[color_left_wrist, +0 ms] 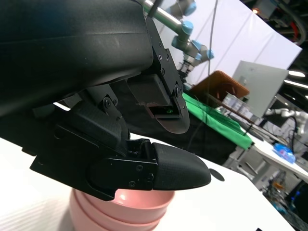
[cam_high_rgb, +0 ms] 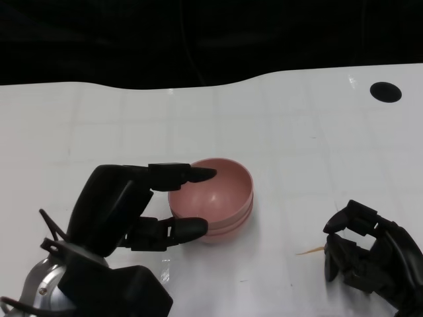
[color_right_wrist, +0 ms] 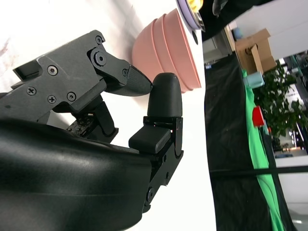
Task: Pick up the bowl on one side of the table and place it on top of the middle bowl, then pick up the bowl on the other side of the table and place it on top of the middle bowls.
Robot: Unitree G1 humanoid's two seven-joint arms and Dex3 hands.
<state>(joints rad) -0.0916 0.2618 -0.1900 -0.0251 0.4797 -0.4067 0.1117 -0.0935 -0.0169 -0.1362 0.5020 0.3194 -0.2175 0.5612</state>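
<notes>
Pink bowls (cam_high_rgb: 215, 195) sit nested in a stack just below the centre of the head view, on a white table (cam_high_rgb: 297, 139) that fills most of the frame beneath a black backdrop. The stack's layered rims show along its right edge, and the right wrist view (color_right_wrist: 166, 53) shows three pink rims one inside another.

At lower left of the head view, the left hand (cam_high_rgb: 132, 205) reaches toward the stack from the left, its black fingers (cam_high_rgb: 185, 175) spread apart. One fingertip lies over the far-left part of the top bowl's opening, and another (cam_high_rgb: 188, 229) sits low beside the stack's outer wall. Whether either finger actually touches the bowl cannot be told. The hand's fingers bracket the rim loosely and it is not seen lifting anything. In the left wrist view, a rounded black fingertip (color_left_wrist: 180, 171) hangs directly over the pink stack (color_left_wrist: 120, 209).

At lower right of the head view, the right hand (cam_high_rgb: 370, 254) rests well apart from the bowls, its fingers curled inward on nothing. The right wrist view shows the same curled fingers (color_right_wrist: 163, 101) with no object between them.

A thin, pale sliver (cam_high_rgb: 310, 251) lies on the table just left of the right hand. A black oval mark (cam_high_rgb: 385, 92) sits on the table at upper right of the head view.
</notes>
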